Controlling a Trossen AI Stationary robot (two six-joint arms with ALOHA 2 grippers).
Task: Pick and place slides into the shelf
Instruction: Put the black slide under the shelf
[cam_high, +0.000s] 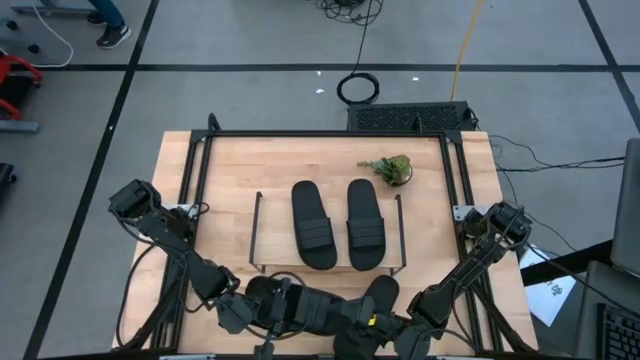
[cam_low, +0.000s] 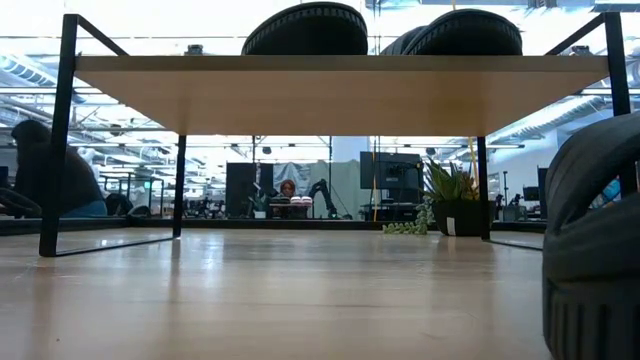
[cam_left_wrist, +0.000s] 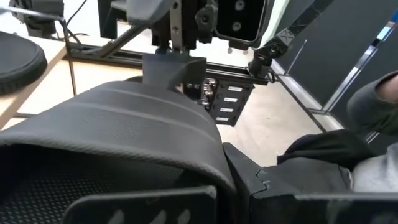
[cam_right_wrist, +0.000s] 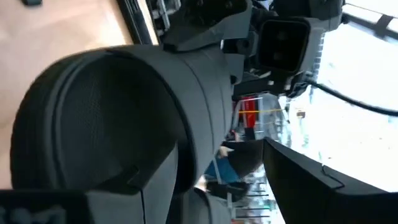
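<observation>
At the desk's (cam_high: 225, 180) near edge we see the left claw (cam_high: 262, 312) clenched on the wide strap of one slide (cam_left_wrist: 112, 143), and our worry is that a grip on the strap alone lets the sole swing and catch the shelf's (cam_high: 330, 168) front edge or wire side frame on the way in. To its right, the right claw (cam_high: 372, 322) stands released around the same slide (cam_right_wrist: 118, 124), whose strap fills the space between its fingers; if the left lets go before it clamps, that slide may slip out or get shoved off the near edge. The two arms also sit close together, so they could bump. Farther back, two slides (cam_high: 338, 224) already lie side by side on the shelf's top board, well apart from both claws.
</observation>
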